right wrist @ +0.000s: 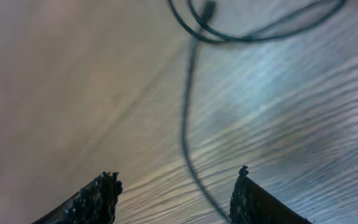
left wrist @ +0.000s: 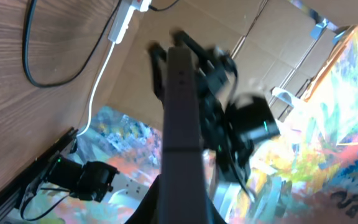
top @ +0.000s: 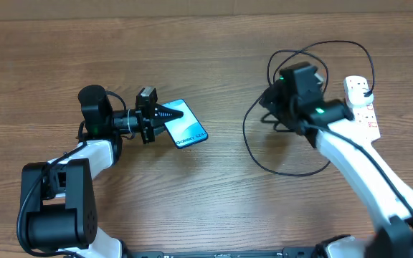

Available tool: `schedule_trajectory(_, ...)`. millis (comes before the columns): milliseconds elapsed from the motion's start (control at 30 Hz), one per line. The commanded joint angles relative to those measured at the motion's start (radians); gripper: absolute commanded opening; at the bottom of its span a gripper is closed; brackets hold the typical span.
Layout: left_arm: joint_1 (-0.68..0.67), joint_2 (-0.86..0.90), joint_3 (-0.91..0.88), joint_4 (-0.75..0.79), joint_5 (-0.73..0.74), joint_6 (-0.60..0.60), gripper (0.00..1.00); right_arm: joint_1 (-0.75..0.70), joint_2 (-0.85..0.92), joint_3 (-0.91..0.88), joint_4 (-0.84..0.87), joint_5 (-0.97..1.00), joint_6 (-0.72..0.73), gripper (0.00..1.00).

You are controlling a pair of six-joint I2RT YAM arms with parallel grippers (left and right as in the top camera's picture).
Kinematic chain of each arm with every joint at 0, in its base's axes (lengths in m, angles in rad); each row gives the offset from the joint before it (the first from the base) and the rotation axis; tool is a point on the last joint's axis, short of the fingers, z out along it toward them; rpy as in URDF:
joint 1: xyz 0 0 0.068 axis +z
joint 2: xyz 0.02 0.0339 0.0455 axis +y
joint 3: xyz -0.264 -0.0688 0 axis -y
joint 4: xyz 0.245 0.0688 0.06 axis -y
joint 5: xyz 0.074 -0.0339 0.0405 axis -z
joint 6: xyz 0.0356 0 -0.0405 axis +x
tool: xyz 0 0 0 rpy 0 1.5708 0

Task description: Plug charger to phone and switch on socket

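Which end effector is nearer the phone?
Left. The left end effector is on the phone; the right end effector hovers open over the charger, far from it.

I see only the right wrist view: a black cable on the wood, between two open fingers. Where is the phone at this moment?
Observer: The phone lies to the left of your arm, screen up, and the left gripper pinches one end of it.
Operator: Is the cable plugged into the power strip?
Observer: It seems so. A black plug appears to sit in the socket, which lies to the right of your arm.
Operator: Does the cable reach the phone?
Observer: No. The charger loops under your arm, and a bare stretch of table separates that loop from the phone.
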Motion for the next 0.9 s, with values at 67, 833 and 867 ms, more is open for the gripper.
schedule_trajectory(67, -0.005, -0.002, 0.023, 0.007, 0.026, 0.008, 0.07, -0.005, 0.238, 0.167, 0.006, 0.055, -0.016, 0.60)
schedule_trajectory(833, -0.005, -0.002, 0.023, 0.006, -0.019, 0.008, 0.04, -0.005, 0.561, 0.290, 0.222, 0.304, -0.016, 0.51)
schedule_trajectory(867, -0.005, -0.002, 0.023, 0.006, -0.019, 0.008, 0.04, -0.005, 0.565, 0.290, 0.224, 0.303, -0.016, 0.51)
